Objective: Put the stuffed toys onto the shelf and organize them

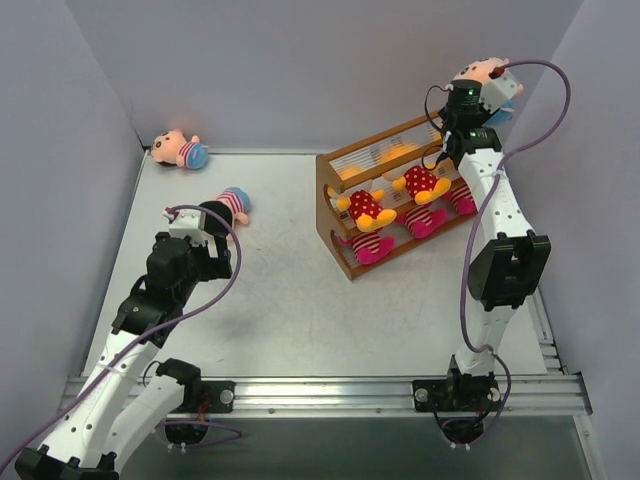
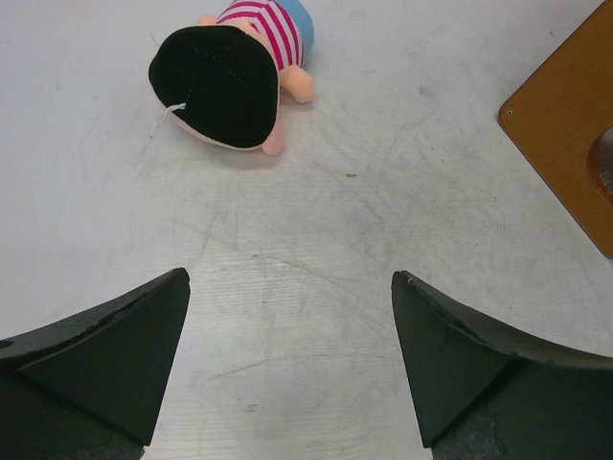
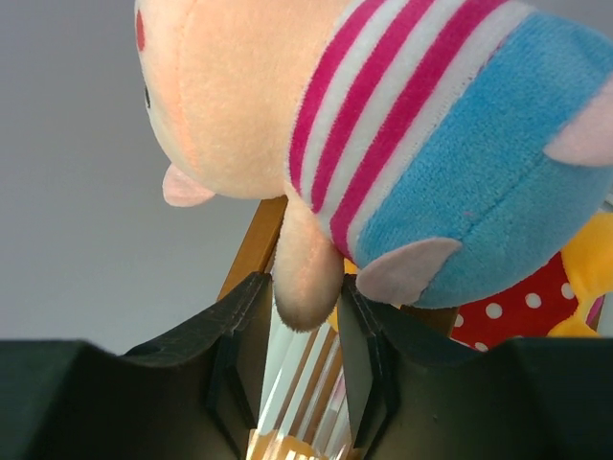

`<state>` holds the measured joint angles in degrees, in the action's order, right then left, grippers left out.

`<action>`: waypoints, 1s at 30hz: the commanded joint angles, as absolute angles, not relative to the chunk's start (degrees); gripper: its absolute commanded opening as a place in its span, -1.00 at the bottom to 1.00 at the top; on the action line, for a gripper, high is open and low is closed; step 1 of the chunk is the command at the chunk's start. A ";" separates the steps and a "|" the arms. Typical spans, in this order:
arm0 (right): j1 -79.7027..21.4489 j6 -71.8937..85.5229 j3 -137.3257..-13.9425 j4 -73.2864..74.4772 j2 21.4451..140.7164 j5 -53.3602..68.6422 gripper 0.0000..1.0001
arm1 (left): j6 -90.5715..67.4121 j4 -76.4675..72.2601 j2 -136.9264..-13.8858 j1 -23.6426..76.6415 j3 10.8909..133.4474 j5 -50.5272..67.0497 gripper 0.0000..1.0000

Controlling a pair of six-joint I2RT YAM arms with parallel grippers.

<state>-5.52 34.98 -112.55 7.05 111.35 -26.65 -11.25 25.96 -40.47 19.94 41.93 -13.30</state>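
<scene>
Right end effector (image 3: 299, 297) pinches boy doll (image 3: 239, 96) above one end of shelf (image 1: 328, 200).

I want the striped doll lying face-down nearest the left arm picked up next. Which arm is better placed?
Left. The left tool is open and sits just short of that striped doll. The right tool is busy, closed on a second doll by its arm, above the shelf.

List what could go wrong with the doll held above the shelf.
1. On the right gripper, the jaws pinch only one limb of the boy doll; it could slip out or swing on release.
2. Polka-dot toys already sit on the shelf below; lowering the doll may knock one off.
</scene>
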 commanded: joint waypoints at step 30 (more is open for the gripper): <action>-3.69 34.28 -113.29 8.00 105.12 -22.77 -1.00 | -10.72 25.23 -38.93 20.21 43.15 -13.62 0.90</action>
